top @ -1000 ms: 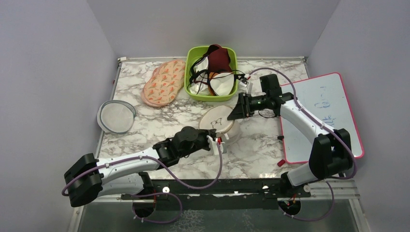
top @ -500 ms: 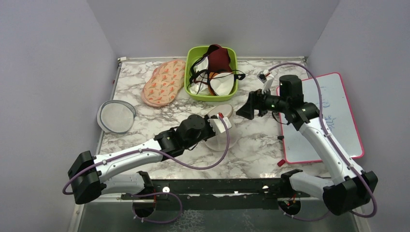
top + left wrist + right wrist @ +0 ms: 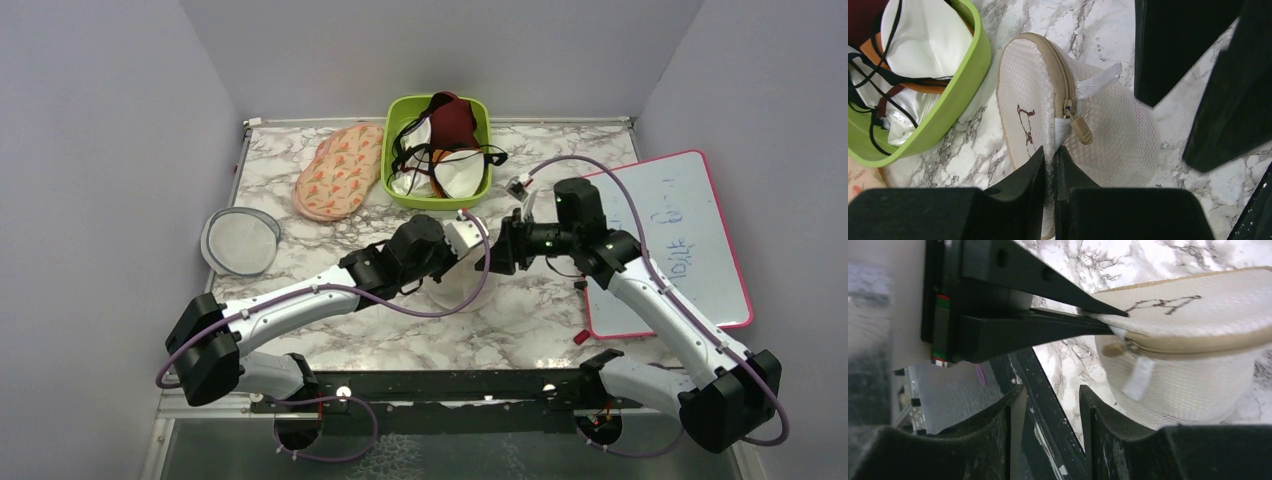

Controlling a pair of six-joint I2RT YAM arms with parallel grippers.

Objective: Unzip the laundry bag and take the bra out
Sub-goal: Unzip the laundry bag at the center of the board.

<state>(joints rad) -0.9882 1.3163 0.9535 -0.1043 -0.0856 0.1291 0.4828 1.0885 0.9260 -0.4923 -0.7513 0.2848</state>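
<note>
The laundry bag [image 3: 1108, 120] is a cream mesh pod with a tan zip around its rim and a black-marked face. My left gripper [image 3: 1049, 157] is shut on its rim just below the tan zip pull [image 3: 1081, 131]. In the top view the bag [image 3: 452, 292] shows only partly under my left gripper [image 3: 474, 256]. My right gripper [image 3: 1050, 412] is open and empty, close beside the bag's dome [image 3: 1193, 385], with the zip pull [image 3: 1115, 349] just ahead of it. In the top view it [image 3: 490, 256] faces the left gripper. A maroon bra shows in the green bin.
A green bin [image 3: 440, 150] holding a maroon garment, white cloths and black straps stands just behind the bag. Pink floral pads [image 3: 340, 170] and a grey-rimmed mesh disc [image 3: 240, 242] lie at the left. A pink-edged whiteboard [image 3: 670, 240] lies at the right.
My left gripper closed on the bag's rim and moved it back and right toward the bin. My right arm shifted and turned a little, its gripper still close to the bag.
</note>
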